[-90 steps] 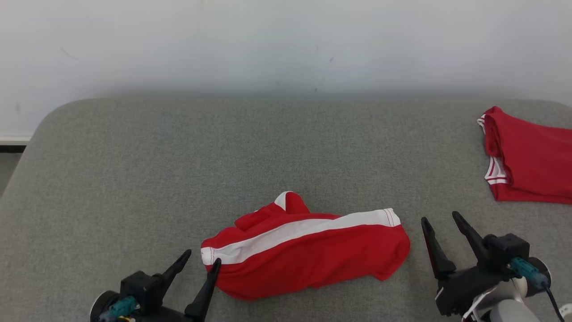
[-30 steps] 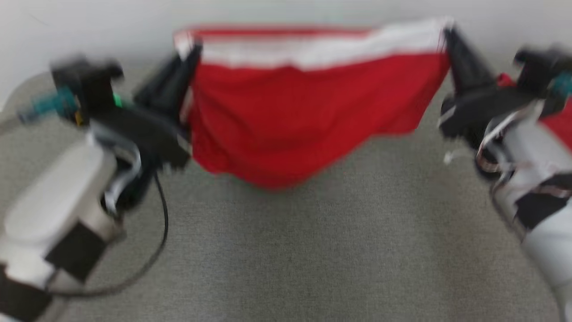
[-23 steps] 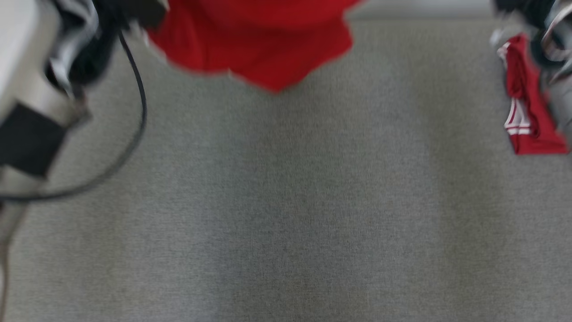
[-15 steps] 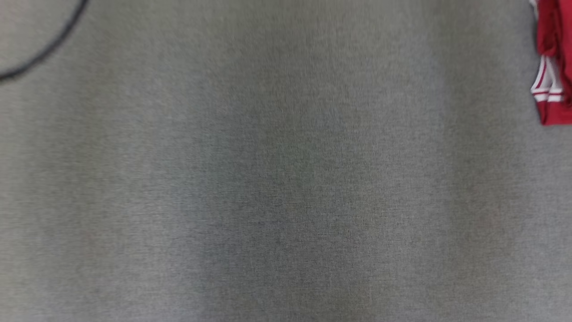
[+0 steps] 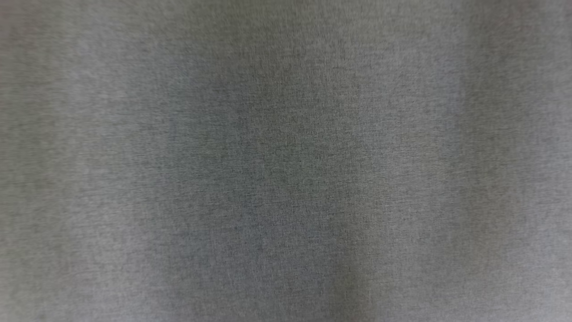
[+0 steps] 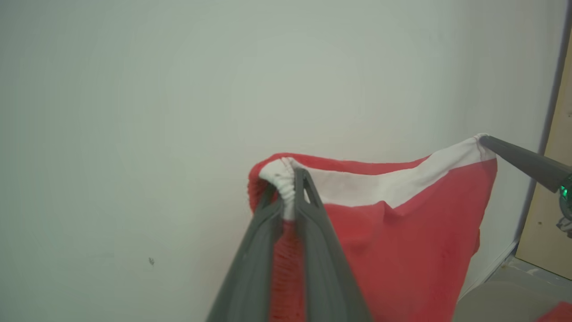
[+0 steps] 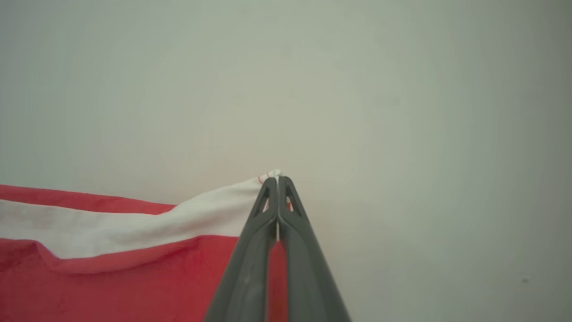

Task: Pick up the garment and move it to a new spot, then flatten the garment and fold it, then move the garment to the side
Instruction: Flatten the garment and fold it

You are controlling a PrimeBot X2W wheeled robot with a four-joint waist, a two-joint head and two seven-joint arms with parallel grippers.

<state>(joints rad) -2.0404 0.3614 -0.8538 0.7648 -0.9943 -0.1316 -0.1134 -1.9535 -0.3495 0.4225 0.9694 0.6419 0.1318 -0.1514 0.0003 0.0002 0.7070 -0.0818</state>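
The garment [image 6: 402,228] is red with a white band along its top edge, and it hangs in the air in front of a pale wall. My left gripper [image 6: 288,179] is shut on one bunched white corner of it. The other top corner is pinched by my right gripper [image 6: 485,141], which reaches in from the right of the left wrist view. Seen from the right wrist, that right gripper [image 7: 277,179] is shut on the white band's end, and the garment [image 7: 111,277] stretches away to the left and sags below.
The head view looks down on the blurred grey fabric table top [image 5: 286,161]. A pale wall [image 6: 134,112] stands behind the hanging cloth. At the right of the left wrist view are a tan panel [image 6: 554,214] and a curved grey table edge [image 6: 500,304].
The head camera has swung down, so the lifted garment, both arms and the second red garment at the right have slid out of its picture. Both grippers stay shut.
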